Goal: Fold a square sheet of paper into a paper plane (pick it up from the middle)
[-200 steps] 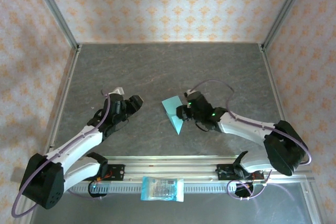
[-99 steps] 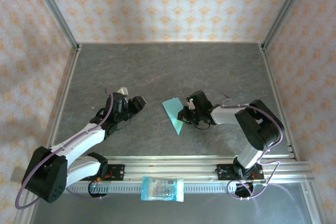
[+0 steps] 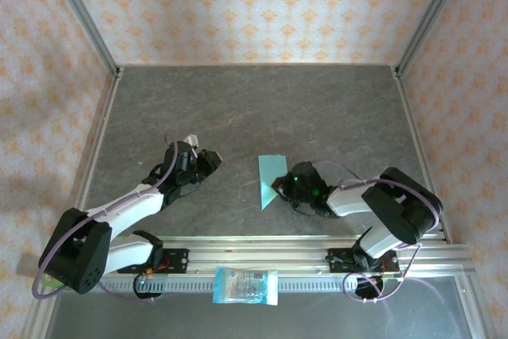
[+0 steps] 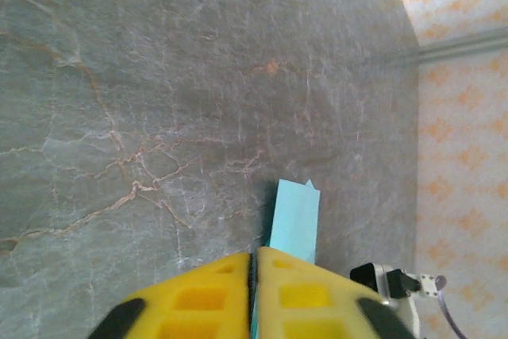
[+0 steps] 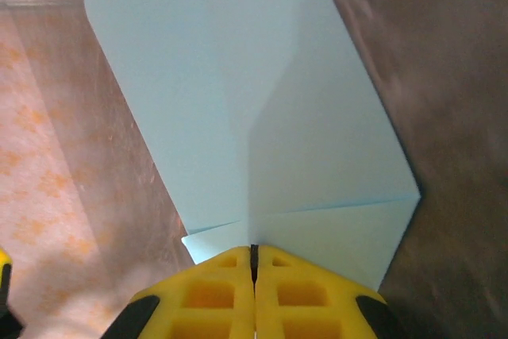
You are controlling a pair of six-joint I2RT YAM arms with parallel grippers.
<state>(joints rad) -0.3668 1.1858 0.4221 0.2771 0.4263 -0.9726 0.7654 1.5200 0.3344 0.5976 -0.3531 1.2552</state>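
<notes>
The square sheet of paper [image 5: 262,117], stretched long straight out from the shut right gripper [image 5: 254,252], seems pinched there by its edge, while the left gripper [image 4: 254,260] is shut empty, farther off.

The paper [image 3: 269,179] is a plain pale teal-blue with no marks, and its folded faces shade slightly lighter and darker. The desk [image 3: 238,101] is grey like stone, crossed by thin rust-orange veins. The walls [image 3: 254,5] are cream with a repeating orange floral motif, and the frame posts [image 3: 79,12] are silver. The left gripper [image 4: 254,263] and right gripper [image 5: 254,253] have bright yellow pads. The arms [image 3: 127,208] are white and black. The packet [image 3: 246,285] is printed in blue and white.
</notes>
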